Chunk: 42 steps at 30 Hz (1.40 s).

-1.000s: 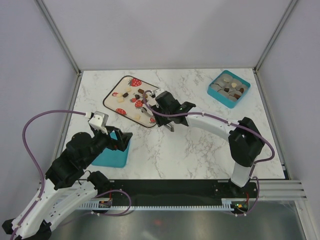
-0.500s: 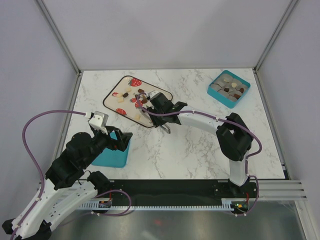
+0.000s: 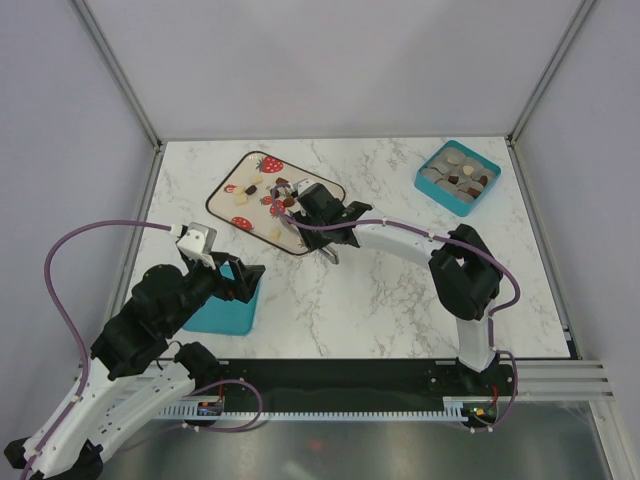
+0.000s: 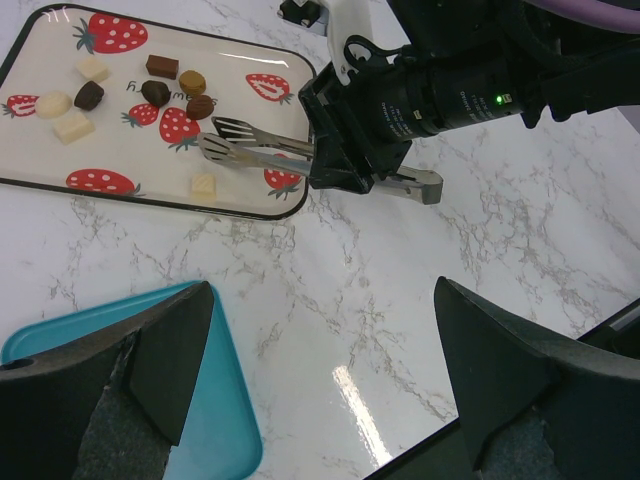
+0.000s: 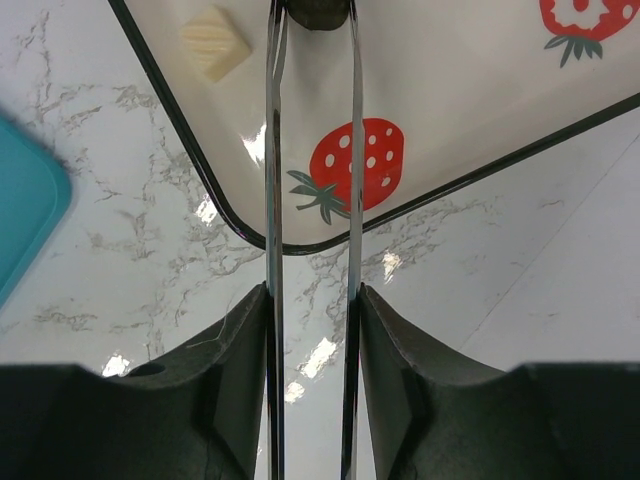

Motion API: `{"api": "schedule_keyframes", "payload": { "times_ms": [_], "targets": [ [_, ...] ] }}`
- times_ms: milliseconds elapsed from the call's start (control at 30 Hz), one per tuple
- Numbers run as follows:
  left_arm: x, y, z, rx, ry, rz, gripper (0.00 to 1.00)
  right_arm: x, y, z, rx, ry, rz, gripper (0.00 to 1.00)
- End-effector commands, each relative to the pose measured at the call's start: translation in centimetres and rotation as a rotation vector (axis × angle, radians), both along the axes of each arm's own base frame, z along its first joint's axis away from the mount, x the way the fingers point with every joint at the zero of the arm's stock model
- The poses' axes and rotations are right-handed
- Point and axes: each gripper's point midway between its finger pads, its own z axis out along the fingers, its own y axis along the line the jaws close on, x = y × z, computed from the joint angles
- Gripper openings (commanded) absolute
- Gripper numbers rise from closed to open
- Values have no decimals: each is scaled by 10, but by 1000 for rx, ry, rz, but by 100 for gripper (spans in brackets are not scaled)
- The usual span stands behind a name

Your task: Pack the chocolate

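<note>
Your chocolate (image 4: 155,93) lies scattered on the strawberry-print tray (image 4: 130,150), which sits toward the far left corner of the table (image 3: 400,290). More pieces lie in the teal box (image 3: 440,198) at the far right corner. One dark piece (image 5: 318,12) sits between the tips of the metal tongs (image 4: 255,150); you cannot tell whether they touch it. A cream piece (image 5: 215,42) lies just beside the tongs, near the tray's near edge. Your right gripper (image 5: 312,320) is clamped on the tongs' two arms, just past the tray's rim. Your left gripper (image 4: 320,370) hangs with its fingers spread wide above the second teal box (image 4: 215,440), near the table's left edge.
</note>
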Motion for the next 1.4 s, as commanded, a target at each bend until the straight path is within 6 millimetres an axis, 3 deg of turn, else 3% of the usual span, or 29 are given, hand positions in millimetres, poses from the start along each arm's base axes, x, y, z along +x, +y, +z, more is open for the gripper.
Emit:
{"api": "schedule_keyframes", "payload": {
  "times_ms": [0, 367, 700, 800, 900, 1067, 1200, 1233, 1367],
  "targets": [
    [4, 2, 5, 19, -47, 3, 100, 11, 9, 25, 33, -65, -2, 45],
    [4, 2, 4, 21, -44, 4, 100, 9, -5, 47, 26, -105, -27, 42],
    [4, 1, 3, 23, -42, 2, 100, 22, -32, 69, 81, -105, -86, 40],
    [4, 2, 4, 23, -44, 4, 100, 32, -56, 81, 85, -117, -137, 40],
    [4, 2, 4, 21, -44, 4, 100, 45, -93, 96, 93, -134, -212, 40],
    [4, 1, 4, 23, -43, -1, 100, 69, -177, 118, 87, -161, -397, 40],
    [4, 1, 3, 24, -42, -1, 100, 82, -241, 125, 44, -173, -550, 40],
    [4, 0, 3, 25, -41, -1, 100, 86, -265, 126, 28, -173, -608, 40],
    [5, 1, 3, 26, -42, 5, 100, 94, -311, 128, 34, -156, -729, 40]
  ]
}}
